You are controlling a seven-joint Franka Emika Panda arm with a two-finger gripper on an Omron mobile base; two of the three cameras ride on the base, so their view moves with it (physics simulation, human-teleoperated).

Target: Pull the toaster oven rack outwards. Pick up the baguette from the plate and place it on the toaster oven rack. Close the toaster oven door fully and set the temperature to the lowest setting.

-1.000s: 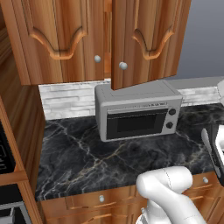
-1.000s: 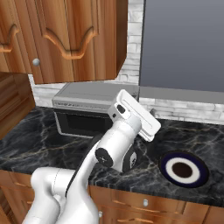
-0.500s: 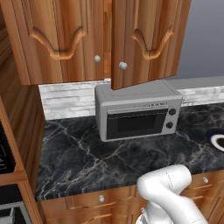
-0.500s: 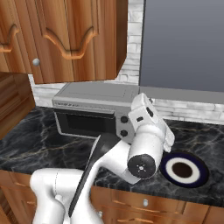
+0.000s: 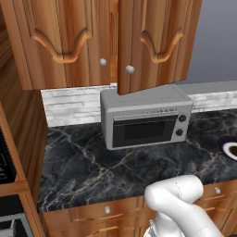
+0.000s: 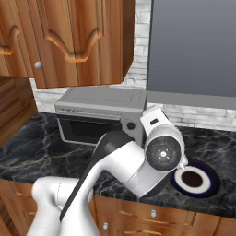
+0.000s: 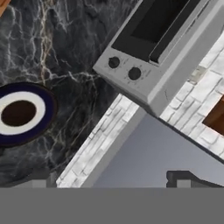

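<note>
Left base view: toaster oven (image 5: pixel 147 116) on the dark marble table (image 5: pixel 83 166) against the pale brick wall, its door (image 5: pixel 144 131) shut and upright; two black knobs (image 5: pixel 181 125) on the right panel. Plate (image 5: pixel 230 148) cut off by the right edge.

Right base view: oven partly hidden behind the white arm (image 6: pixel 131 163); plate (image 6: pixel 195 179), dark centre and pale ring, just beside the arm's wrist, its near-left rim covered. No loaf can be made out on it.

Hand view: scene rolled; oven at top, plate at left, well apart. Hand (image 7: pixel 109 180) released, its two dark fingertips (image 7: pixel 179 178) set wide, grasping nothing.
</note>
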